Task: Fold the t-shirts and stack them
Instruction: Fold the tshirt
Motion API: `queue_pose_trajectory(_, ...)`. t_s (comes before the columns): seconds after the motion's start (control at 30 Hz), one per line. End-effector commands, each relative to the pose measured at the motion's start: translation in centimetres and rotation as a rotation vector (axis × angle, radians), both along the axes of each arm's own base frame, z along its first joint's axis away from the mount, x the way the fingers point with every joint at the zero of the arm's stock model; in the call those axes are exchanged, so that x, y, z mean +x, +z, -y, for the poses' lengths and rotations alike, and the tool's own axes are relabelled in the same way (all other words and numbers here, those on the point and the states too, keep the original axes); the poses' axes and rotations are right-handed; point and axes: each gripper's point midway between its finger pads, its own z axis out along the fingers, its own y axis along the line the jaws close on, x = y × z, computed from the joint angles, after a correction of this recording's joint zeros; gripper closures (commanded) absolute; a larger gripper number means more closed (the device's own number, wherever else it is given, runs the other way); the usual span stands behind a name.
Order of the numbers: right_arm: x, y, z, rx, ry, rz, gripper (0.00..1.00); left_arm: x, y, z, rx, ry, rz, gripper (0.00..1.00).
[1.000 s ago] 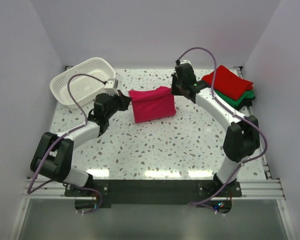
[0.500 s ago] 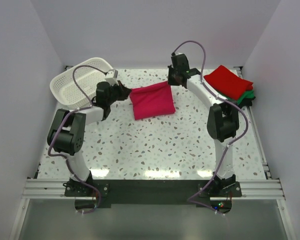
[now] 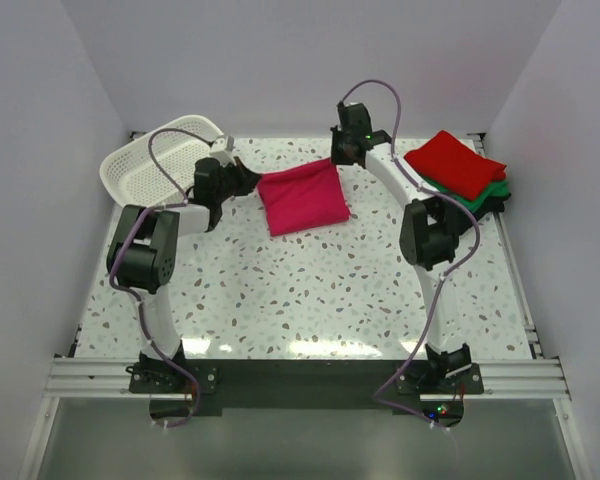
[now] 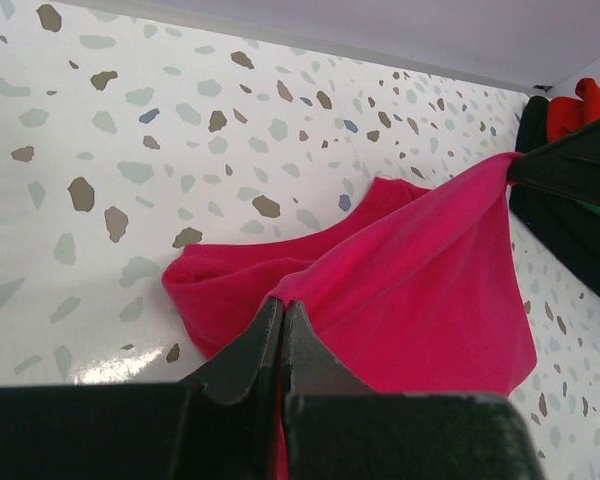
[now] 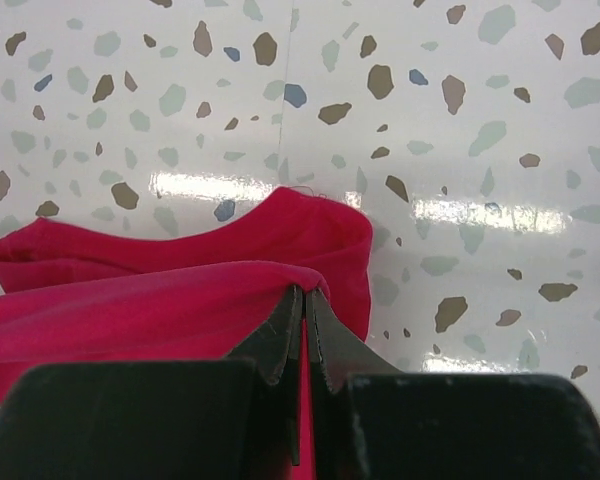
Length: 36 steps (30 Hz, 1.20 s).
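Note:
The magenta-pink t-shirt (image 3: 305, 196) is folded and lies at the back middle of the table. My left gripper (image 3: 250, 182) is shut on its left corner, seen pinched in the left wrist view (image 4: 283, 305). My right gripper (image 3: 336, 160) is shut on its far right corner, seen in the right wrist view (image 5: 303, 292). Both hold the far edge stretched between them, slightly raised. The shirt shows in both wrist views (image 4: 420, 290) (image 5: 160, 300). A stack with a red t-shirt (image 3: 454, 164) over a green one (image 3: 483, 200) and a black one (image 3: 498, 203) lies at the right.
A white lattice basket (image 3: 152, 165) stands tilted at the back left, just behind my left arm. The speckled table (image 3: 310, 290) is walled at the back and sides. The stack's edge shows in the left wrist view (image 4: 570, 160).
Both grippers have carried the pink shirt's edge toward the back of the table, and the arms have stretched out further. The shirt has settled flatter and further back.

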Motion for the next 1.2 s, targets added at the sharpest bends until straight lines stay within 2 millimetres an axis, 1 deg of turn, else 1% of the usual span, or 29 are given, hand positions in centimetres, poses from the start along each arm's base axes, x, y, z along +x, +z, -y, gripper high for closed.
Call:
queue_pose_trajectory(0.0, 1.8, 1.1, 0.9, -0.005, -0.005, 0.042, 1.00, 1.9, 2.2, -1.7, -0.015, 0.075, 0.073, 1.00)
queue_pose_trajectory(0.03, 1.9, 0.5, 0.6, -0.002, 0.011, 0.035, 1.00, 2.1, 2.2, -2.1, -0.015, 0.097, 0.072, 1.00)
queue_pose_trajectory(0.07, 2.1, 0.3, 0.3, 0.005, 0.027, 0.035, 0.77, 2.2, 2.2, -2.2, -0.025, 0.110, 0.068, 1.00)
queue_pose_trajectory(0.1, 2.3, 0.7, 0.1, 0.014, 0.044, 0.046, 0.55, 2.3, 2.2, -2.5, -0.031, 0.124, 0.065, 0.83)
queue_pose_trajectory(0.13, 2.2, 0.7, -0.5, 0.023, 0.087, 0.049, 0.42, 2.3, 2.2, -2.7, -0.034, 0.144, 0.063, 0.65)
queue_pose_trajectory(0.17, 2.1, 1.1, -0.9, 0.034, 0.114, 0.054, 0.10, 2.4, 2.7, -2.9, -0.040, 0.157, 0.075, 0.43)
queue_pose_trajectory(0.2, 1.9, 1.0, -0.9, 0.027, 0.134, 0.051, 0.03, 2.1, 2.4, -3.0, -0.040, 0.165, 0.071, 0.32)
queue_pose_trajectory(0.23, 1.8, 1.5, -1.3, 0.044, 0.163, 0.068, 0.01, 1.9, 3.2, -3.0, -0.046, 0.164, 0.093, 0.26)
queue_pose_trajectory(0.27, 1.6, 3.1, -1.3, 0.051, 0.176, 0.099, 0.01, 1.4, 2.8, -3.0, -0.043, 0.159, 0.085, 0.23)
queue_pose_trajectory(0.3, 0.7, 2.0, -1.1, 0.049, 0.188, 0.077, 0.01, 1.2, 2.9, -2.8, -0.041, 0.151, 0.086, 0.22)
queue_pose_trajectory(0.33, 1.1, 2.9, -1.0, 0.063, 0.193, 0.119, 0.01, 0.9, 3.0, -2.7, -0.038, 0.141, 0.087, 0.22)
queue_pose_trajectory(0.37, 0.7, 4.5, -0.9, 0.081, 0.205, 0.150, 0.01, 0.5, 2.7, -2.7, -0.034, 0.134, 0.080, 0.22)
queue_pose_trajectory(0.4, -0.1, 2.9, -0.5, 0.086, 0.206, 0.116, 0.01, 0.2, 2.5, -2.3, -0.037, 0.111, 0.074, 0.22)
queue_pose_trajectory(0.43, -0.1, 3.2, -0.3, 0.100, 0.210, 0.128, 0.01, -0.1, 2.3, -2.2, -0.032, 0.100, 0.070, 0.22)
queue_pose_trajectory(0.47, -0.7, 3.1, -0.5, 0.129, 0.239, 0.114, 0.01, -0.3, 1.9, -2.0, -0.029, 0.089, 0.058, 0.22)
queue_pose_trajectory(0.53, -1.4, 2.3, -0.3, 0.162, 0.255, 0.079, 0.01, -0.8, 0.8, -1.5, -0.023, 0.051, 0.024, 0.23)
queue_pose_trajectory(0.57, -2.0, 1.3, -0.2, 0.175, 0.262, 0.048, 0.01, -1.0, 0.4, -1.2, -0.024, 0.039, 0.015, 0.24)
queue_pose_trajectory(0.63, -2.5, 0.8, -0.1, 0.208, 0.275, 0.027, 0.01, -1.5, -0.5, -0.6, -0.026, 0.008, -0.007, 0.25)
queue_pose_trajectory(0.67, -3.0, -0.3, 0.2, 0.218, 0.273, 0.000, 0.01, -1.6, -0.8, -0.4, -0.025, -0.001, -0.013, 0.27)
queue_pose_trajectory(0.7, -3.3, -0.3, 0.3, 0.247, 0.280, -0.007, 0.01, -1.7, -1.1, 0.0, -0.022, -0.016, -0.018, 0.28)
queue_pose_trajectory(0.73, -3.3, -0.6, 0.4, 0.264, 0.282, -0.009, 0.01, -1.8, -1.9, 0.2, -0.014, -0.021, -0.038, 0.30)
queue_pose_trajectory(0.77, -3.8, -1.5, 0.6, 0.277, 0.281, -0.034, 0.01, -1.7, -2.1, 0.4, -0.010, -0.027, -0.044, 0.32)
queue_pose_trajectory(0.83, -4.1, -1.7, 0.7, 0.329, 0.295, -0.048, 0.01, -1.8, -3.5, 0.7, 0.001, -0.039, -0.077, 0.36)
queue_pose_trajectory(0.87, -4.4, -2.3, 0.9, 0.343, 0.296, -0.064, 0.01, -1.7, -3.7, 0.8, 0.002, -0.039, -0.082, 0.42)
queue_pose_trajectory(0.93, -4.6, -2.5, 0.9, 0.381, 0.311, -0.074, 0.01, -1.7, -4.5, 0.6, 0.006, -0.028, -0.104, 0.48)
queue_pose_trajectory(1.0, -4.9, -3.0, 0.9, 0.398, 0.320, -0.094, 0.01, -1.7, -5.2, 0.5, 0.017, -0.020, -0.121, 0.48)
queue_pose_trajectory(1.07, -5.0, -3.5, 0.6, 0.411, 0.332, -0.111, 0.01, -1.4, -5.3, 0.8, 0.019, -0.027, -0.122, 0.52)
queue_pose_trajectory(1.1, -5.1, -3.9, 0.7, 0.414, 0.330, -0.127, 0.01, -1.5, -6.1, 1.0, 0.030, -0.031, -0.142, 0.56)
queue_pose_trajectory(1.17, -5.3, -4.8, 0.5, 0.424, 0.334, -0.155, 0.01, -1.1, -6.3, 1.2, 0.040, -0.034, -0.149, 0.58)
